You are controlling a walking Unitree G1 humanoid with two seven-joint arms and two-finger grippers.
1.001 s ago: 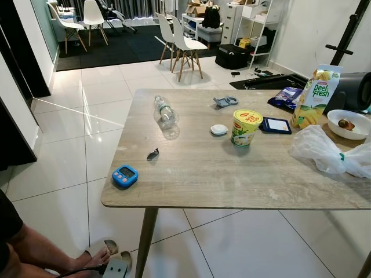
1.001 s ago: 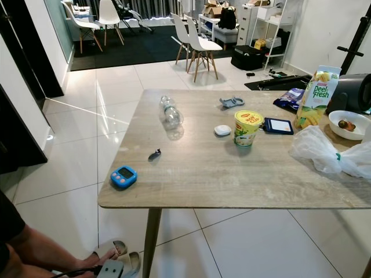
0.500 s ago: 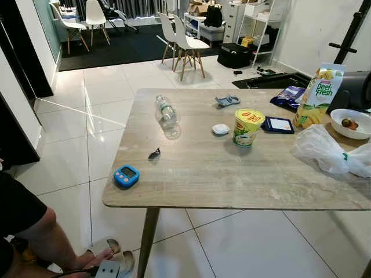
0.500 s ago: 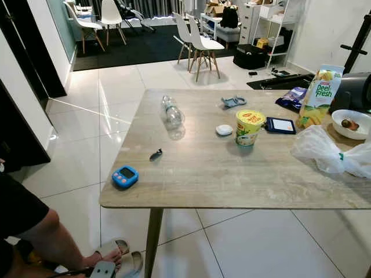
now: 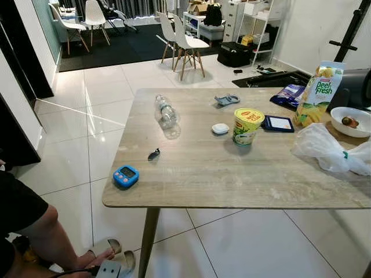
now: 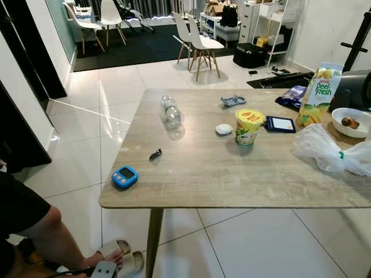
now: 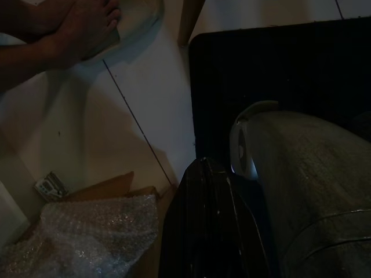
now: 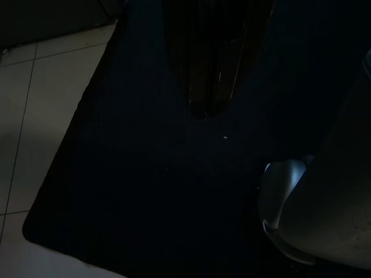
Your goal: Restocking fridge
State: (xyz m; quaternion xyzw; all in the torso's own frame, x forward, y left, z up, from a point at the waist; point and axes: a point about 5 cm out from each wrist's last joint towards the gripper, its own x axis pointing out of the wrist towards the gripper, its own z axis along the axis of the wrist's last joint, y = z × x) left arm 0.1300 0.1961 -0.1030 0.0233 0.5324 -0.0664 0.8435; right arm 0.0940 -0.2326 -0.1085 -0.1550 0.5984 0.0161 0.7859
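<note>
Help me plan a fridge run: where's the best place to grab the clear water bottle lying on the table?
Probably the water bottle at mid-body, claw coming from above, fingers straddling its sides. It lies flat, cap pointing away, so its round body could roll.

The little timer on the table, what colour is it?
The timer is bright blue with a grey screen, seen best in the left eye view.

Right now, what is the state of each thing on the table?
Water bottle: lying on its side.
Noodle cup: upright, lid on.
Juice carton: upright.
Blue timer: lying flat near the table edge.
Plastic bag: crumpled.
White bowl: upright, holding something dark.
</note>
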